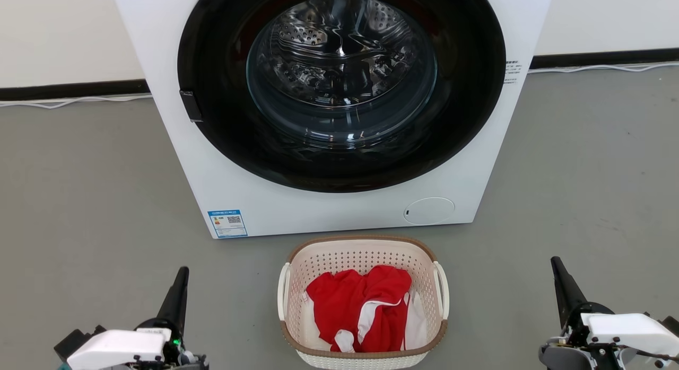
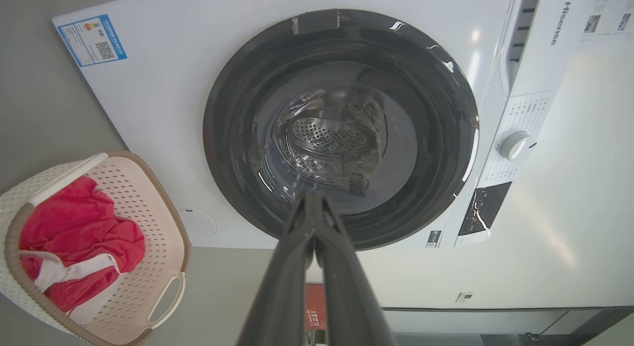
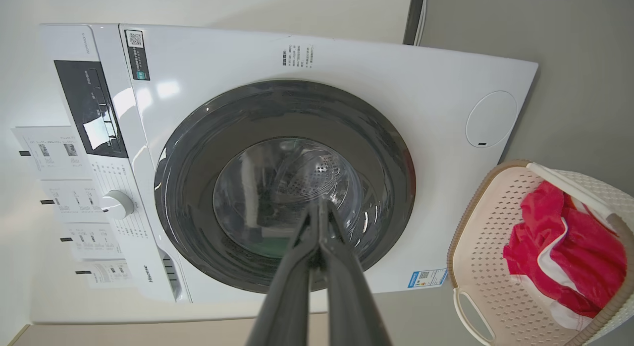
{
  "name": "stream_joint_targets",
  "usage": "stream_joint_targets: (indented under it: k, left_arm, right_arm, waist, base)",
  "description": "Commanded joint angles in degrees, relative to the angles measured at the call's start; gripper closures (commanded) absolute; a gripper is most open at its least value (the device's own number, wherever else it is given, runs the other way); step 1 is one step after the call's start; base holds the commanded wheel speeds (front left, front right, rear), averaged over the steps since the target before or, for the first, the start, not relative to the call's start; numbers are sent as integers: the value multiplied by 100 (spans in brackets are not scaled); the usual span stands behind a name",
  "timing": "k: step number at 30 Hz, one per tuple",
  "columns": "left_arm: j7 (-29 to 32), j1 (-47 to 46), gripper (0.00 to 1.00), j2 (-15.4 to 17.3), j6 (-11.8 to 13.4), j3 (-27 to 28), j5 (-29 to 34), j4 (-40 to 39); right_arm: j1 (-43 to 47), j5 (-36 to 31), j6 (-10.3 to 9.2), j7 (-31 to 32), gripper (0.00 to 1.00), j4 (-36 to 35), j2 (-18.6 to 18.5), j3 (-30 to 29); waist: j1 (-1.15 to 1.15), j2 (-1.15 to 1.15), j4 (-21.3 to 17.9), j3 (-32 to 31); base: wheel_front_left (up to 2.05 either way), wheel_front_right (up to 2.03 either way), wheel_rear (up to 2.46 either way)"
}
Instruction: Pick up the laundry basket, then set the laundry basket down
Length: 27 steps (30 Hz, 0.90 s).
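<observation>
A small cream-white perforated plastic laundry basket (image 1: 362, 256) with a brown woven-look rim and two white side handles sits on the smooth grey floor (image 1: 79, 200), just in front of a large white front-loading washing machine (image 1: 223, 184) and centred between the two arms. A crumpled red garment with white trim (image 1: 360, 306) lies inside it, leaving the far inner wall bare. The left gripper (image 1: 182, 273) stands low at the basket's left, well apart from it, its dark fingers pointing toward the washer. In the left wrist view the left gripper (image 2: 312, 201) has its two long fingers pressed together along their tips with nothing between them. The basket (image 2: 148, 207) lies off to one side there, clear of the fingers. The right gripper (image 1: 556, 264) mirrors this on the basket's right, also well apart from the nearer handle. The right wrist view shows the right gripper (image 3: 319, 206) with its fingers likewise clenched on nothing, the basket (image 3: 488, 222) resting on the floor at the edge of the picture. The washer's round dark glass door (image 1: 339, 89) is closed, the perforated steel drum visible through it. A blue label sticker (image 1: 227, 223) sits at the lower left corner of its front and a round white cap (image 1: 428, 211) at the lower right. A white cable (image 1: 74, 101) runs along the black skirting behind.
</observation>
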Motion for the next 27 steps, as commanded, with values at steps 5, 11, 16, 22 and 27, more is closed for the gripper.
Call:
stream_joint_targets:
  k: [5,11,16,22,27]
  left_arm:
    - [97,-336,100,43,-103,201,-358,-223]
    - [139,-351,100,37,-123,215,-501,-241]
    - [139,-351,100,37,-123,215,-501,-241]
    - [139,-351,100,37,-123,215,-502,-241]
    - [138,-351,100,37,-123,214,-502,-241]
  right_arm:
    - [-257,459,41,136,100,-261,-8,83]
    - [-260,644,42,178,100,-289,-4,75]
    - [-259,644,42,178,100,-289,-4,76]
    - [-259,645,42,178,100,-289,-4,76]
    - [-259,645,42,178,100,-289,-4,76]
  waist:
    - [0,0,7,7]
    - [0,0,10,11]
    - [0,0,10,11]
    - [0,0,10,11]
    - [0,0,10,11]
  base:
    - [0,0,0]
    - [0,0,0]
    - [0,0,0]
    - [0,0,0]
    - [0,0,0]
